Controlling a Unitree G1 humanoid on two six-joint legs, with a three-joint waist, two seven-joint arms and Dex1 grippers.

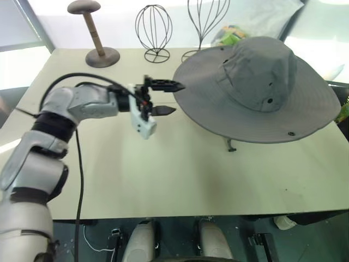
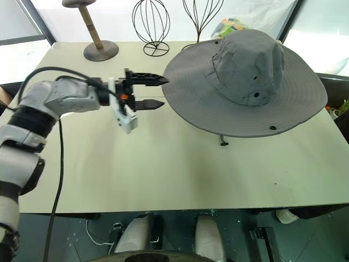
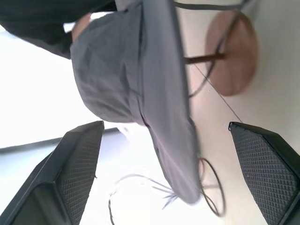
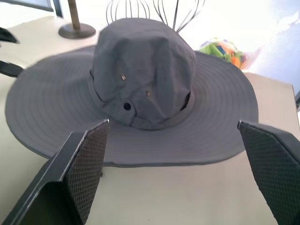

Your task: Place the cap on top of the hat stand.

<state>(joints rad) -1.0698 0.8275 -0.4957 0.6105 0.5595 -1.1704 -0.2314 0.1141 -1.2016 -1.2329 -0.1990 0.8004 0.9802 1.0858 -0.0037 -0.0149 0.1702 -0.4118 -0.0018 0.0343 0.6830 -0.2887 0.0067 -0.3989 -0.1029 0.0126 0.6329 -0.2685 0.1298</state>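
Note:
The grey wide-brimmed cap [image 1: 256, 82] sits raised above the table [image 1: 163, 174], its brim spread level. In the left wrist view the hat stand's light brown round base [image 3: 232, 54] and thin rod [image 3: 201, 58] show under the brim; from the head views the cap hides the stand. My left gripper [image 1: 175, 98] is open, pointing sideways at the brim's left edge, with nothing between its fingers. In its own wrist view my right gripper [image 4: 173, 124] is open and faces the cap's crown from the near right, apart from it.
At the table's back left stands a darker wooden stand with a knob top [image 1: 95, 35]. Two black wire head frames [image 1: 154, 30] [image 1: 204, 22] stand behind the cap, with a colourful bag [image 1: 232, 35] beyond. A cord end [image 1: 231, 146] hangs below the brim.

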